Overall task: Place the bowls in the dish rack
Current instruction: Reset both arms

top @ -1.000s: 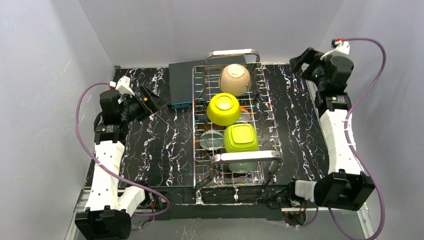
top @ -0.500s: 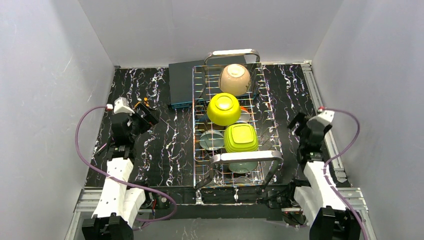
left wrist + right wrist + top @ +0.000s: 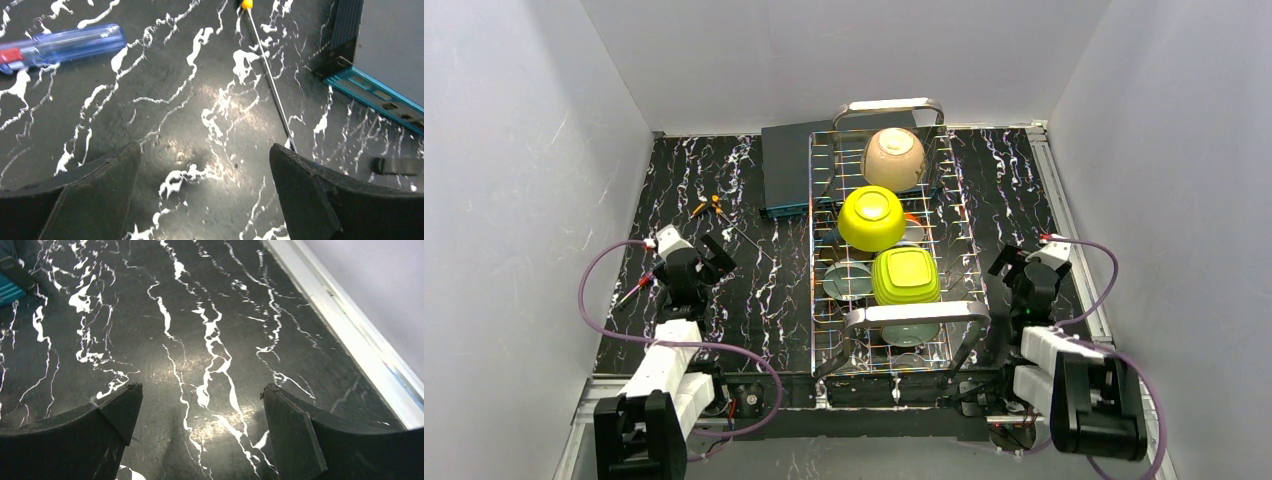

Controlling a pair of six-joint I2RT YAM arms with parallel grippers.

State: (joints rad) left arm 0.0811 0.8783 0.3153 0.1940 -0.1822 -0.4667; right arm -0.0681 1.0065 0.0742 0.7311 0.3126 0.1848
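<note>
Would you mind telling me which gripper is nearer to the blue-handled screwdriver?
Left. The left gripper hangs over the table with the screwdriver just ahead to its left; the right gripper sits beyond the dish rack, on the opposite side.

I see a black tabletop (image 3: 754, 290) veined with white, like marble. The dish rack (image 3: 894, 312) is shiny silver wire. The bowls in it are coloured so: a beige bowl (image 3: 894, 158), a lime-yellow round bowl (image 3: 871, 217), a lime squarish bowl (image 3: 906, 276) and a pale green bowl (image 3: 911, 333). The box (image 3: 784, 165) is dark with a teal edge. The screwdriver (image 3: 65, 44) has a clear blue handle, red at one end. My left hand (image 3: 205, 165) and right hand (image 3: 200, 400) are black.
</note>
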